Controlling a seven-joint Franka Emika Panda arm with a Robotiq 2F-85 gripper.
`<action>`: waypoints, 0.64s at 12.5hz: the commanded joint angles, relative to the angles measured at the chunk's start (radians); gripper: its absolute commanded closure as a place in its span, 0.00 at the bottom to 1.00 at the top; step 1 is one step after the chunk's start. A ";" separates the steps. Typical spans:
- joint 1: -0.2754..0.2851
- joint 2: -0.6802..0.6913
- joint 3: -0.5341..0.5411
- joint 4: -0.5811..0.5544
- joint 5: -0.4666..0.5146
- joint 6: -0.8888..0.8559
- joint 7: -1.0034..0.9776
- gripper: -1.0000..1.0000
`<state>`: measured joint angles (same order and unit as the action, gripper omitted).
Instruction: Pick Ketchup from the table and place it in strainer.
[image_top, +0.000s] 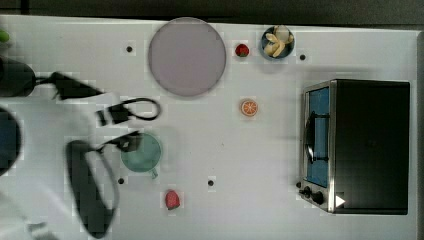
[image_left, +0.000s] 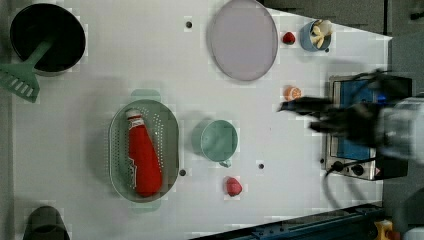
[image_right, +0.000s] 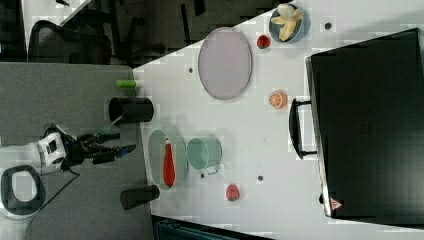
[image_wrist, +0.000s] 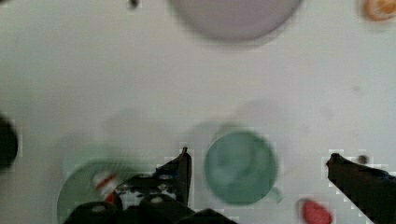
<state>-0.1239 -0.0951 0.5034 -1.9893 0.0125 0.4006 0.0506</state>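
In the top view the robot's arm crosses the left part of the picture, and its hand (image_top: 120, 127) hangs above the desk (image_top: 260, 150) with its two dark fingers spread apart over the near rim of the green cup (image_top: 142, 153); a lilac plate (image_top: 186, 56), an orange slice (image_top: 249, 107), a red strawberry piece (image_top: 172, 199) and a toaster oven (image_top: 357, 146) lie around it. In the left view the Ketchup (image_left: 142, 155) lies flat inside the strainer (image_left: 170, 131), its long axis running along the strainer's own length, its white cap toward the left view's top and its broad red base toward the left view's bottom; the cup stands just beside the strainer on the left view's right. The hand is in the left view's right part, in front of the toaster oven, released and holding nothing. In the right view the bottle again lies lengthwise in the strainer, its narrow neck toward the right view's top, while the hand hangs well apart from it on the right view's left, fingers parted. In the wrist view the two fingers stand wide, with the cup between them, and a bit of the bottle's red and white shows within the strainer's pale green rim.
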 joint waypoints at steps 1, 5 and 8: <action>-0.075 -0.038 -0.151 0.003 0.020 -0.045 0.028 0.00; -0.077 -0.083 -0.321 0.006 0.020 -0.098 0.028 0.00; -0.077 -0.083 -0.373 0.036 0.020 -0.139 0.028 0.00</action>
<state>-0.2413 -0.1533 0.1096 -1.9834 0.0289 0.2700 0.0506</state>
